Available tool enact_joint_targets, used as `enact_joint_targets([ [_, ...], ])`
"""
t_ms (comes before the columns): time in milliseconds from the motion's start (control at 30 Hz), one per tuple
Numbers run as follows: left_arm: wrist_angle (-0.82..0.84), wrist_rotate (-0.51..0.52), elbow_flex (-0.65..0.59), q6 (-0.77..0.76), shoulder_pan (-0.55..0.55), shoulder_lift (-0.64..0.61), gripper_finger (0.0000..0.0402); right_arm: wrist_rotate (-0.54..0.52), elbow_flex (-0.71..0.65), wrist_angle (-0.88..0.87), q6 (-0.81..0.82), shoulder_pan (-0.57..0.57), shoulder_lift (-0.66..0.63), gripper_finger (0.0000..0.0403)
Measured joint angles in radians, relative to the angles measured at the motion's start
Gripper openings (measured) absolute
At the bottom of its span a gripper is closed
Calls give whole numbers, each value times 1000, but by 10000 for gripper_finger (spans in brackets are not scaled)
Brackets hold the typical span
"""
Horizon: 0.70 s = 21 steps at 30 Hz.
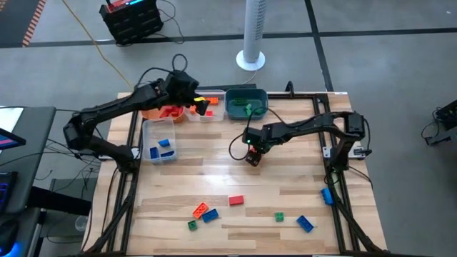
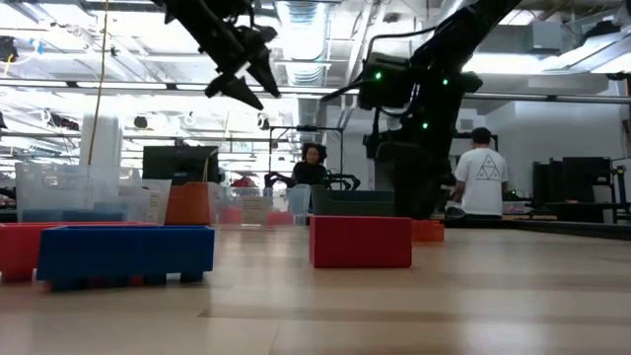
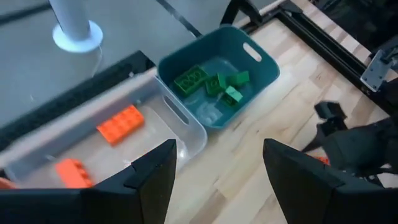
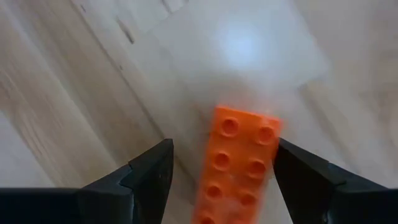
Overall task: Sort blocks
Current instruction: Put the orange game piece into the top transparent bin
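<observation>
Right gripper (image 4: pixel 221 171) hangs wide-fingered over an orange brick (image 4: pixel 239 165) on the table; closing on it seems next. Left gripper (image 3: pixel 217 171), fingers spread and empty, hovers by the clear bin (image 3: pixel 186 127)

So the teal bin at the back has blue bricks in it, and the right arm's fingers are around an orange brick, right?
Not quite. The teal bin holds green bricks, not blue, as the left wrist view shows. The rest stands: the right fingers sit either side of an orange brick.
</observation>
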State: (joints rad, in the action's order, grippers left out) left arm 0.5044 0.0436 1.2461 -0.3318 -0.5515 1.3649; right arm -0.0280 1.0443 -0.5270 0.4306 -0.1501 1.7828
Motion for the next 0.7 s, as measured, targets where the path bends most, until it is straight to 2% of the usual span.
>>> enact_joint_targets([
  [367,54,-1,0,99,-60,-72,233,-28,3,24,93,22,45,266],
  [467,81,-3,0,121,-59,-72,233,-48,3,16,53,20,45,229],
  [633,88,-7,0,108,-51,-72,233,-57,3,7,-45,15,43,121],
  [700,89,-38,0,95,-47,-72,233,-50,7,6,-88,11,26,87],
])
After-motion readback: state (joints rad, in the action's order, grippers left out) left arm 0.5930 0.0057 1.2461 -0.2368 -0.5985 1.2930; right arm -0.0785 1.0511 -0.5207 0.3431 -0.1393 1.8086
